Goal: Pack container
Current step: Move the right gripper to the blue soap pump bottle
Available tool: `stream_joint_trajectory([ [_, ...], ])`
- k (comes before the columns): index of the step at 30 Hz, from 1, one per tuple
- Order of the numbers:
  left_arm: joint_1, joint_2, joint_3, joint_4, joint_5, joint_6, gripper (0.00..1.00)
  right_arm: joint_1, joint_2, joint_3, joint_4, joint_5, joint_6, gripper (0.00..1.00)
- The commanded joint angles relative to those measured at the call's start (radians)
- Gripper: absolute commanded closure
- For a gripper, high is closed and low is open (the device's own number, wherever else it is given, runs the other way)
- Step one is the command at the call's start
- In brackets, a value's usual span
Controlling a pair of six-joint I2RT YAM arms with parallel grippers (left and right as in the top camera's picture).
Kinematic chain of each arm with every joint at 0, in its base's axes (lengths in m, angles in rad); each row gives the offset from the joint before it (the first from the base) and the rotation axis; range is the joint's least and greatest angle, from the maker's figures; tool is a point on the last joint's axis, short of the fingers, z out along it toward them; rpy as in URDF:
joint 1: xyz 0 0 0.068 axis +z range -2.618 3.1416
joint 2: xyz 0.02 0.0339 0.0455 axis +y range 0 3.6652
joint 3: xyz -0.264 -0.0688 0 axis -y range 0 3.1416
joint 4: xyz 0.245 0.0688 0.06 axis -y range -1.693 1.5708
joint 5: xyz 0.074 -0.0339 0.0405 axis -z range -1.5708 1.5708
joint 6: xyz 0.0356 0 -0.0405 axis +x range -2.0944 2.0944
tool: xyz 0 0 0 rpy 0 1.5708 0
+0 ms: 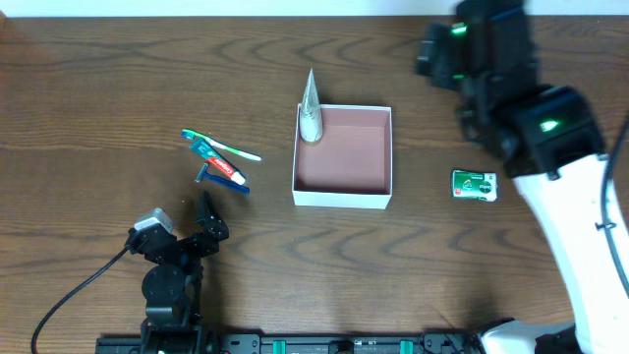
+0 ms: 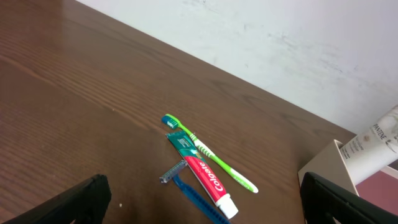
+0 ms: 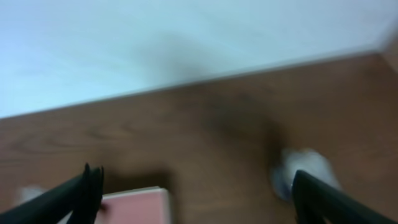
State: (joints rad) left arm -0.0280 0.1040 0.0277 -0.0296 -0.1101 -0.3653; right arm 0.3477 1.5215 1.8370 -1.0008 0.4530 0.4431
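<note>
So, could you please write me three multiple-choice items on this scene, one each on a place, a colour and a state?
1. The Pantene tube is: A leaning in the container's far-left corner; B outside the container; C in a gripper.
2. The toothbrush is: A red; B green; C black.
3. The left gripper is: A open; B shut, empty; C shut on the toothbrush.
Answers: A, it rests against the corner walls; B, its handle is green; A, its jaws stand wide apart.
</note>
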Motion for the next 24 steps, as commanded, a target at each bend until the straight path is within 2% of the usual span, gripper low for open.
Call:
stream_joint_trajectory([
  [1,0.003,0.000,-0.024,-0.032,-0.005,0.010,0.02,-0.116,0.031,-0.007,-0.069,-0.049,0.050,0.04],
  [11,0.003,0.000,-0.024,-0.032,-0.005,0.010,0.02,-0.418,0.156,-0.010,-0.171,-0.155,0.056,0.02],
  [22,0.003,0.000,-0.024,-0.032,-0.005,0.010,0.02,-0.505,0.322,-0.012,-0.105,-0.251,-0.211,0.04],
  [24,0.003,0.000,-0.024,-0.032,-0.005,0.010,0.02,-0.508,0.343,-0.012,-0.095,-0.255,-0.224,0.05],
])
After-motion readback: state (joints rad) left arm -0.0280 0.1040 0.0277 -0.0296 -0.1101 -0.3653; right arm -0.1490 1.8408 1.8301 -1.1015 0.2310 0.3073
